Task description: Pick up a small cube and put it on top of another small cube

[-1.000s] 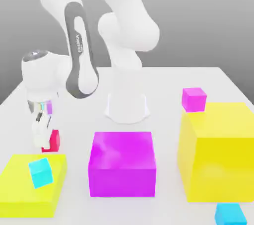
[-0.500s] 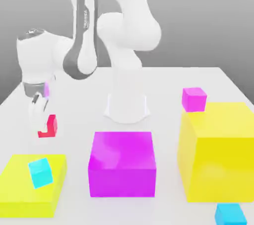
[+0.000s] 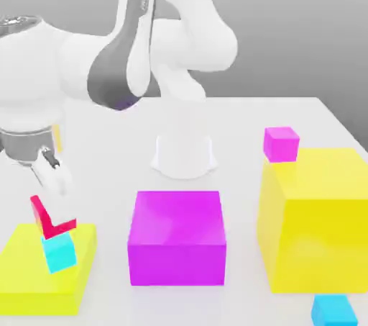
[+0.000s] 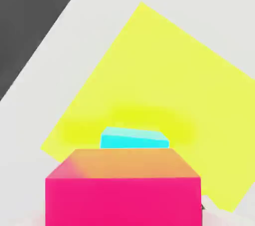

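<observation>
The small red-pink cube (image 3: 49,219) hangs tilted, above the tiny askew cyan cube (image 3: 59,253). That cyan cube rests on a flat yellow block (image 3: 29,274) at the exterior view's left front. My gripper (image 3: 54,183) still grips the red cube. In the hand view the red cube (image 4: 122,190) looms very close, with the cyan cube (image 4: 133,138) peeking out behind it on the yellow block (image 4: 164,70).
A big magenta block (image 3: 177,237) stands in the middle front and a big yellow block (image 3: 316,216) at the exterior view's right. A small magenta cube (image 3: 280,142) and a squarely set cyan cube (image 3: 333,310) lie near it. The arm's white base (image 3: 183,153) is behind.
The gripper lifted the red cube off the table and carried it forward over the flat yellow block. The cube is now held tilted above the cyan cube.
</observation>
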`<state>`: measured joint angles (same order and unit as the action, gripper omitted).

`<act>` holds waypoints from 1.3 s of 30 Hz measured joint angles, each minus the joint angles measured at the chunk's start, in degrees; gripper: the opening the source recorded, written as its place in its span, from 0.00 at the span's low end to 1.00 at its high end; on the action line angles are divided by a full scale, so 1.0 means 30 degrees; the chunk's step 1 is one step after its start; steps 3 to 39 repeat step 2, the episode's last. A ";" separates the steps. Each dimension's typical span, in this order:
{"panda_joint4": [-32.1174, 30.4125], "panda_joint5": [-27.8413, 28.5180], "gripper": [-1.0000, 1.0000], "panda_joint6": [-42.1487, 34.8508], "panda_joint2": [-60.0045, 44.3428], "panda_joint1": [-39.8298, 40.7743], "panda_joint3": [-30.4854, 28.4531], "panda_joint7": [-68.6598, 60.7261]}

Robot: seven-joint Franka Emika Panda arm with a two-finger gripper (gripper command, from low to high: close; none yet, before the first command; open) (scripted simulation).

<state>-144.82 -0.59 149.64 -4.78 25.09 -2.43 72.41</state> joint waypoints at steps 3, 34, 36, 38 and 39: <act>0.0000 0.0000 1.00 0.0000 0.0000 0.0000 0.0000 0.0000; 0.0000 0.0000 1.00 0.0000 0.0000 0.0000 0.0000 0.0000; 0.0000 0.0000 1.00 0.0000 0.0000 0.0000 0.0000 0.0000; 0.0000 0.0000 1.00 0.0000 0.0000 0.0000 0.0000 0.0000; 0.0000 0.0000 1.00 0.0000 0.0000 0.0000 0.0000 0.0000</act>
